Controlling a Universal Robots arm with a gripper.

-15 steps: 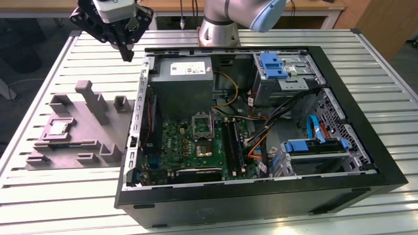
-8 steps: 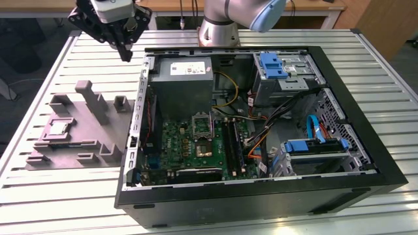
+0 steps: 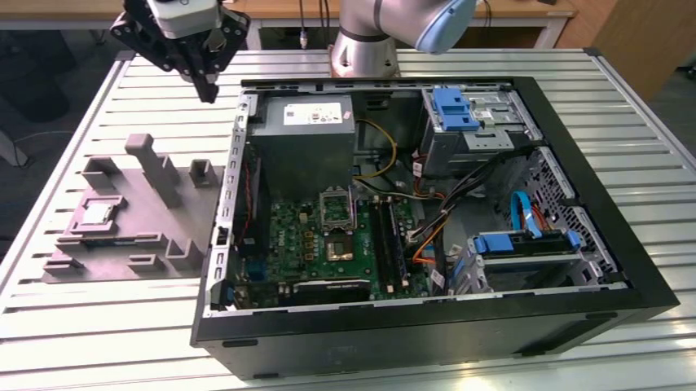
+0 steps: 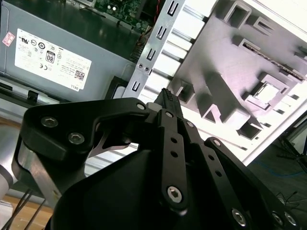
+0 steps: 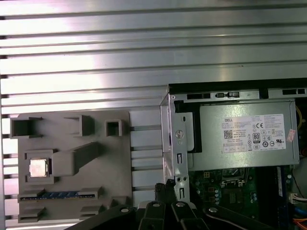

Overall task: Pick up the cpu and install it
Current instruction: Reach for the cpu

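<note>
cpu sits flat, metal top up, in a square recess of the grey tray. Same spot in the first wrist view; in the second wrist view it's a pale square among the tray's posts.

Handling, my read:
- Light, stiff and thin.
- The smooth metal lid is likely slippery, so pinching the faces isn't on.
- The underside contacts are probably delicate: no dragging, no dropping.
- Take it by two opposite edges and keep it level.
- The recess walls look close to the rim, so there's little room for fingertips. Approach straight down.

Tray lies on the slatted metal table, just beside the open PC case, on the exterior view's left. Upright posts stand near the recess and could snag on approach.

Inside the case is a green motherboard with a silver socket frame near its middle. No chip visible there that I can confirm, so the install is not yet done. The grey power supply sits beyond the board.

Hand hangs above the table by the case wall at the power-supply end, well apart from the cpu. Fingers are together with nothing between them; the second wrist view shows the tips meeting.
</note>
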